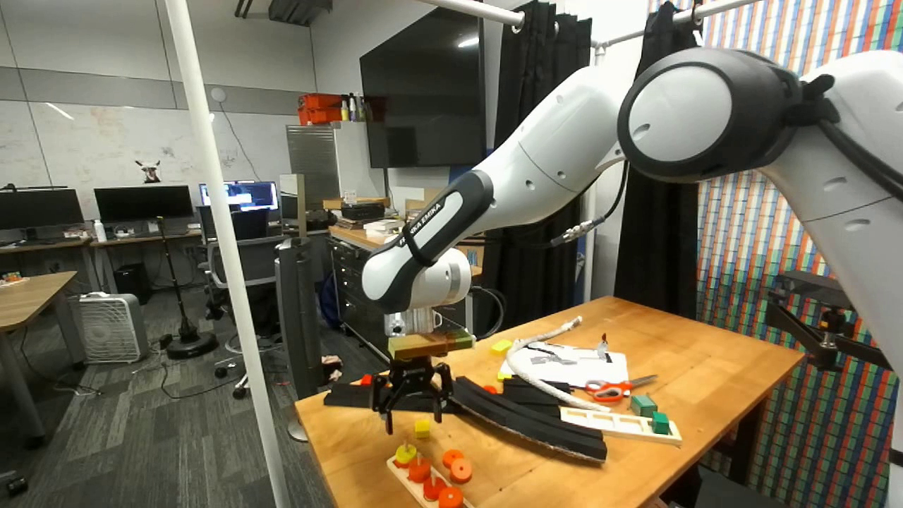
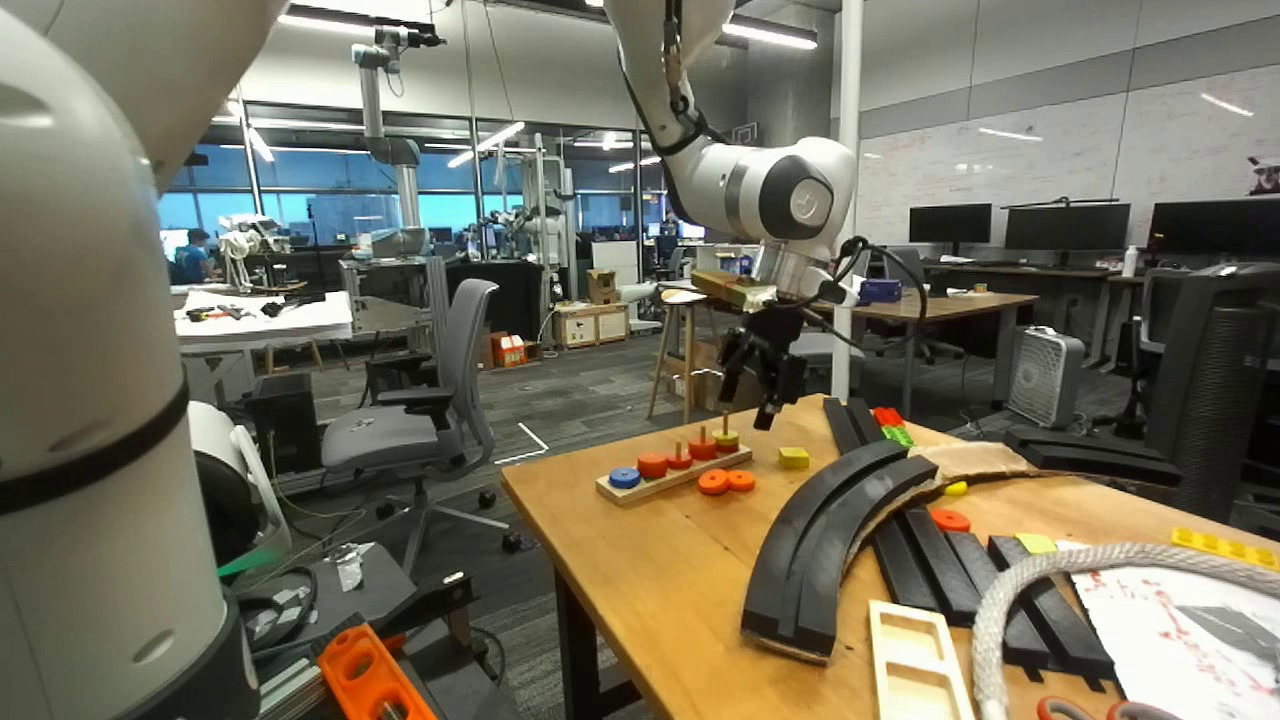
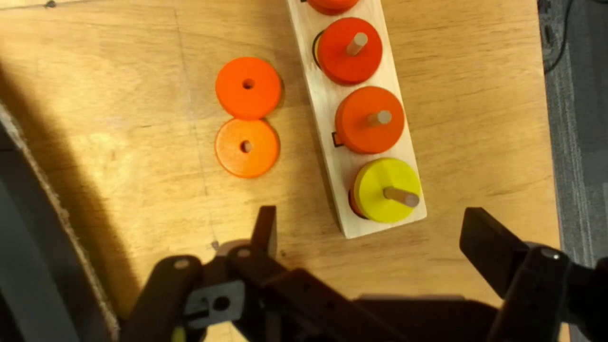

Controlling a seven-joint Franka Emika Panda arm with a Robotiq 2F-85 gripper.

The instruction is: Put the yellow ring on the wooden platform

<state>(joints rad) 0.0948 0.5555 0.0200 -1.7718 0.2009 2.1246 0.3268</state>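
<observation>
The yellow ring (image 3: pixel 377 190) sits around the end peg of the wooden platform (image 3: pixel 354 228), on top of an orange piece. It also shows in both exterior views (image 1: pixel 405 454) (image 2: pixel 726 440). The platform, a pale board (image 1: pixel 407 482) (image 2: pixel 642 491), carries orange-red pieces on other pegs and a blue piece (image 2: pixel 624 477) at its opposite end. My gripper (image 3: pixel 370 214) is open with nothing between its fingers. It hangs above the table near the yellow end of the board (image 1: pixel 413 421) (image 2: pixel 746 410), apart from the ring.
Two loose orange rings (image 3: pixel 247 147) lie beside the board, and a yellow cube (image 1: pixel 422 428) (image 2: pixel 793 458) stands near it. Black curved strips (image 1: pixel 529 422) (image 2: pixel 825 545) lie across the table. A rope (image 1: pixel 525 367), scissors (image 1: pixel 608 389) and a pale tray (image 1: pixel 614 422) lie farther off.
</observation>
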